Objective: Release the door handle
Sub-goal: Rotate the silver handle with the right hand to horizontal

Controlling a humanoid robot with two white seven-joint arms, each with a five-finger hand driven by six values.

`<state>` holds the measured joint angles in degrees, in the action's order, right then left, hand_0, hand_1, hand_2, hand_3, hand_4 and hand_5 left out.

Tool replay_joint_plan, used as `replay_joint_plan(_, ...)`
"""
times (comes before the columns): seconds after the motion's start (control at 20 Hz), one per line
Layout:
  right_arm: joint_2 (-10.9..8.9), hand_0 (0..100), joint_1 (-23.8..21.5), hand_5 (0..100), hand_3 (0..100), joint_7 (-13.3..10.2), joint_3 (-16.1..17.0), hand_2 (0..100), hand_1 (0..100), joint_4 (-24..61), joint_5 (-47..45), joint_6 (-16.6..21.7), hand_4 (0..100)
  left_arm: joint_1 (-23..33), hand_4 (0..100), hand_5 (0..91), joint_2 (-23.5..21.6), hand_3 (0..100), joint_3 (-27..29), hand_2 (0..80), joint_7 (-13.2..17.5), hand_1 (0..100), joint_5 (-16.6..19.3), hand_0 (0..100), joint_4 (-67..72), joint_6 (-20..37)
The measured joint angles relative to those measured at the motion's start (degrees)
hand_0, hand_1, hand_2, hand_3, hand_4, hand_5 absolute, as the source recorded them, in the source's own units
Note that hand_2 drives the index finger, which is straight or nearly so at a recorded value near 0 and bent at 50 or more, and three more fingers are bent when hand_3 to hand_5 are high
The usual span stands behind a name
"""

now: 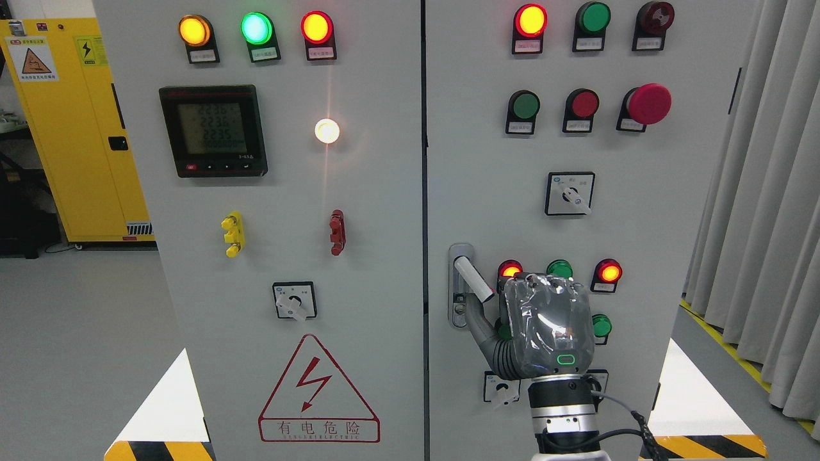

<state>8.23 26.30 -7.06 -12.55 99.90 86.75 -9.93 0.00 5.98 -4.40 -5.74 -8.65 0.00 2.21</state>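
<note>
A yellow cabinet point(77, 128) stands far upper left of the hand, grey curtains point(762, 205) to its right, grey floor point(77, 346) to its left.

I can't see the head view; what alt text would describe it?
A robot's right hand hovers beside a handle on a grey cabinet's right door, thumb near it, not gripping. Lamps, buttons, switches and a meter cover both doors.

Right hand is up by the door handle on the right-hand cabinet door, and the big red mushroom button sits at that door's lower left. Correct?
Not quite. The head view shows the mushroom button at the door's upper right. The right hand is indeed by the door handle.
</note>
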Motion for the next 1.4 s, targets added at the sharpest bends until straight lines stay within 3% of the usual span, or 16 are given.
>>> replay_joint_plan(1.4, -0.35, 61, 0.6, 100, 100, 0.14, 0.49, 93, 43, 0.21, -0.06, -0.63, 100, 0.0, 0, 0.0, 0.0, 0, 0.0, 0.0, 0.0, 56, 0.01, 12, 0.0, 0.0)
